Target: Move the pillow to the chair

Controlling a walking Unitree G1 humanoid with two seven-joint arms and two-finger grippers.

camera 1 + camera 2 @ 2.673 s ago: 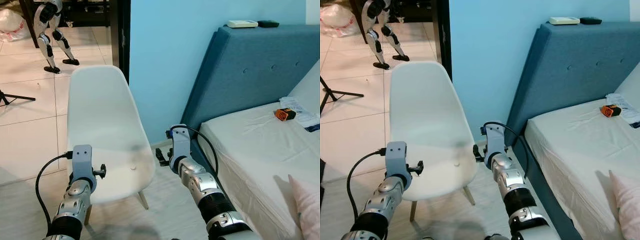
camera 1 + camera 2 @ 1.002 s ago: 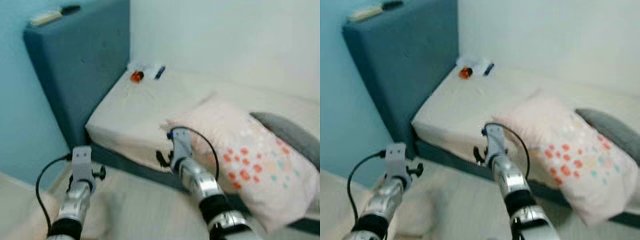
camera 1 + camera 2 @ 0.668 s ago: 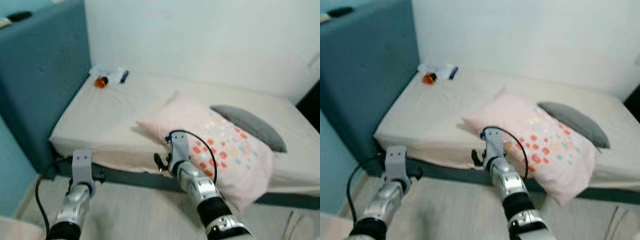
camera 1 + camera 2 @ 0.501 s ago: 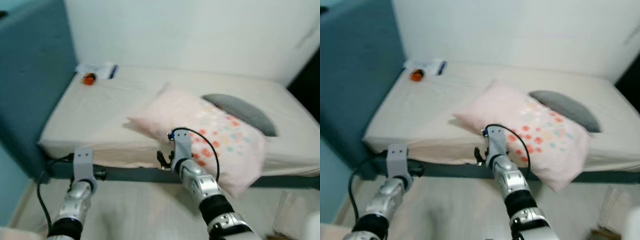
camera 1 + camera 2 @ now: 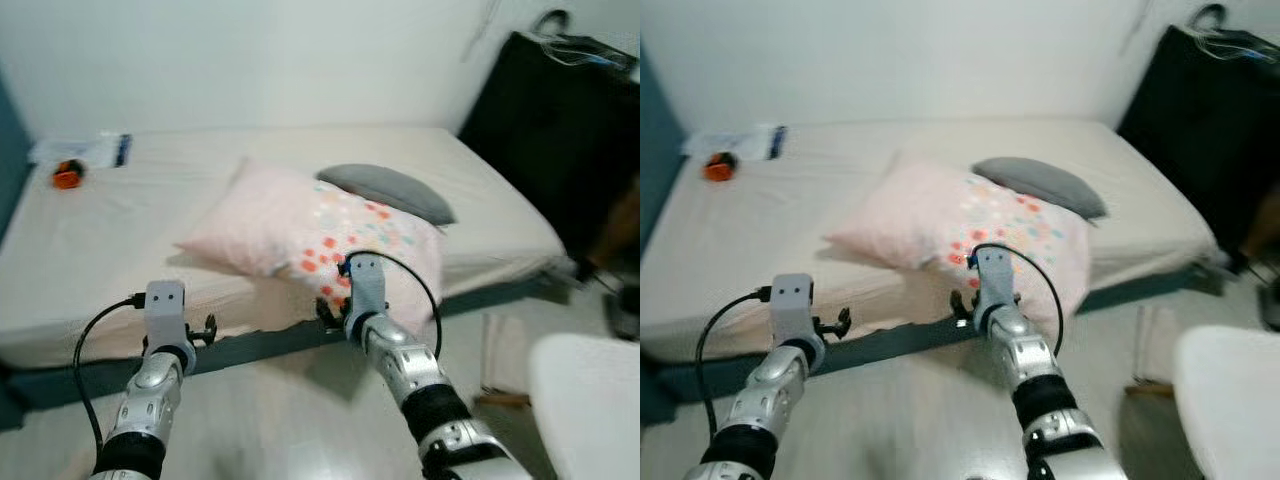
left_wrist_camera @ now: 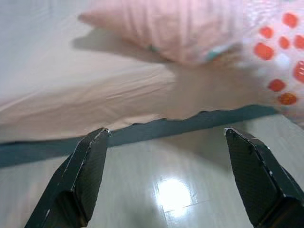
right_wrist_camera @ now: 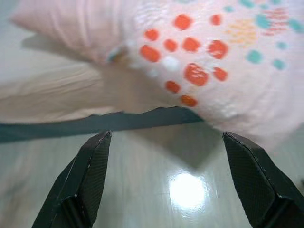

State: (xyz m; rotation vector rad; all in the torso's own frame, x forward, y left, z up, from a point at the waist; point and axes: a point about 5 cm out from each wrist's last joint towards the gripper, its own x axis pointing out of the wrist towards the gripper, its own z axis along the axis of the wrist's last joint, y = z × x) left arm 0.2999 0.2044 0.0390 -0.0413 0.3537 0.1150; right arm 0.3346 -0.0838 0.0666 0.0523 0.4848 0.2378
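The pink pillow with red and teal dots lies on the bed, one end hanging over the near edge. My left gripper is open with nothing in it, well above the floor just short of the bed's edge, to the left of the pillow. My right gripper is also open, in front of the pillow's overhanging dotted end and apart from it. Both silver arms reach forward at bed height.
A grey cushion lies behind the pillow. An orange object and papers sit at the bed's far left. A black cabinet stands at the right. A blurred white rounded surface is at the lower right. Glossy floor lies below the dark bed base.
The whole view has swung right, from the white chair past the blue headboard to the bed's middle with the pillow. Both arms keep the same pose, grippers open.
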